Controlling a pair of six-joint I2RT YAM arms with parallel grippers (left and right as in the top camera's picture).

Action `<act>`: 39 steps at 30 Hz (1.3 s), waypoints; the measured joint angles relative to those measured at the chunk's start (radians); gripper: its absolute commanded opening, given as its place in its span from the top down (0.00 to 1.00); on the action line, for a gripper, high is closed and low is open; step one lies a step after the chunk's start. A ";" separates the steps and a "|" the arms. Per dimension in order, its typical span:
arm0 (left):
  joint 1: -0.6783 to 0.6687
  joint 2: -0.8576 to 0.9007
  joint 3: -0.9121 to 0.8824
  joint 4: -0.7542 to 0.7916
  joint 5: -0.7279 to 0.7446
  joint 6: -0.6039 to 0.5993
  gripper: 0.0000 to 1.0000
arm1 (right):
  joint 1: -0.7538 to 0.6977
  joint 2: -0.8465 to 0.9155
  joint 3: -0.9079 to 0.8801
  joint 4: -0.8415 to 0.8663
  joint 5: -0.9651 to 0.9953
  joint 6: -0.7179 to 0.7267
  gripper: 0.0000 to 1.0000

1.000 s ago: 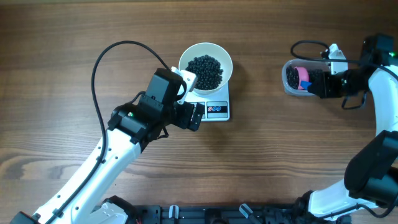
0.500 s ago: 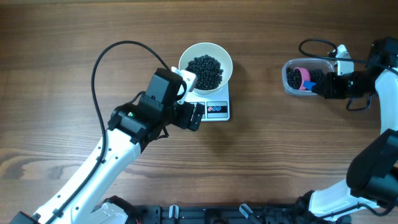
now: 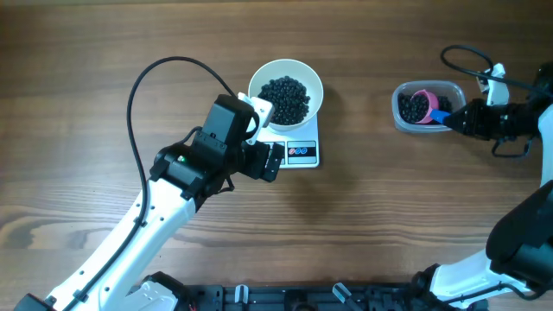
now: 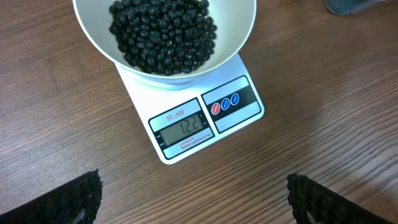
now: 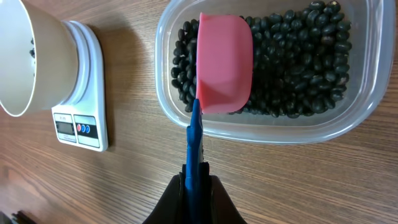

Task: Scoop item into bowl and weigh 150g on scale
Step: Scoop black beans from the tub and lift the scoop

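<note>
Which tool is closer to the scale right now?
Left. The left tool hangs open right beside the scale; the right tool is well off to the side, shut on the scoop handle at the clear tub.

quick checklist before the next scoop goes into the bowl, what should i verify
1. Bowl sitting on scale: ok.
2. Display at target: not ok, reads 122, short of 150.
3. Right gripper shut on scoop handle: ok.
4. Beans available in tub: ok.
5. Left gripper open, holding nothing: ok.
6. Scoop filled enough: cannot tell.
</note>
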 measured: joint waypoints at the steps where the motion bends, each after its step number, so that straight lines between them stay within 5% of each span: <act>1: 0.000 0.000 0.000 0.000 0.000 0.000 0.00 | 0.000 0.000 0.000 0.000 -0.001 0.013 0.96; 13: 0.000 0.000 0.000 0.000 0.000 0.000 0.00 | -0.082 0.000 0.000 -0.015 -0.140 0.143 0.96; 39: 0.000 0.000 0.000 0.000 0.000 0.000 0.00 | -0.100 0.000 0.000 -0.030 -0.488 0.151 0.96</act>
